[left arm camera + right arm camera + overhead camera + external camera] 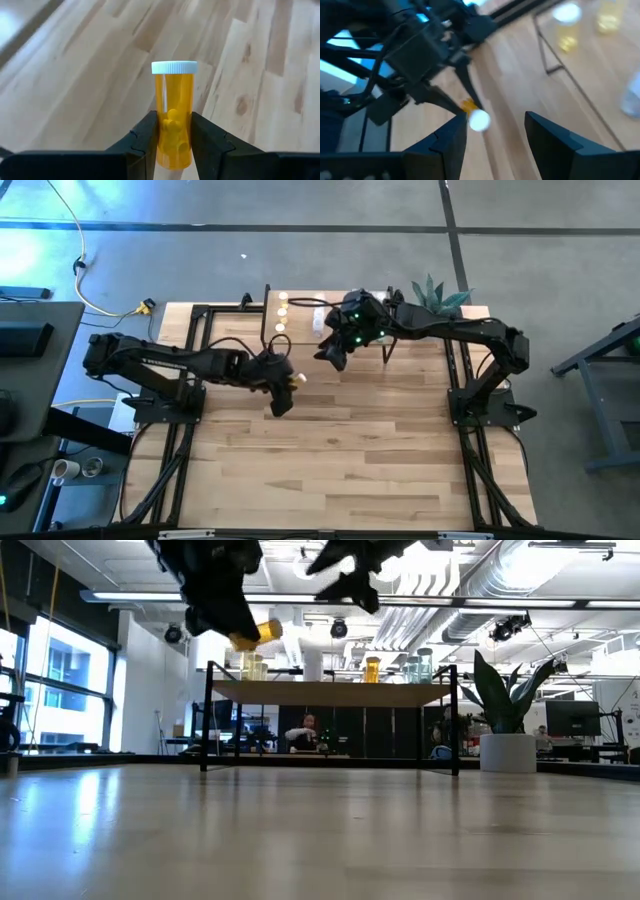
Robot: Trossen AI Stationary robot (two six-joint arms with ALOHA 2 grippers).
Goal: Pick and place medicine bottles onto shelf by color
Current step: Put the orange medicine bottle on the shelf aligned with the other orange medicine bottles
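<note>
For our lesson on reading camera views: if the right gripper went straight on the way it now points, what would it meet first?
Most likely the orange bottle held in the left gripper. In the right wrist view its white cap sits between the open fingers of the right gripper, though how far off it is stays unclear.

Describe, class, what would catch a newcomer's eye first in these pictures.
The left gripper holds an orange pill bottle with a white cap, clamped by its lower half above the table. Near it, the right gripper hangs open and empty, in front of the shelf where more bottles stand.
</note>
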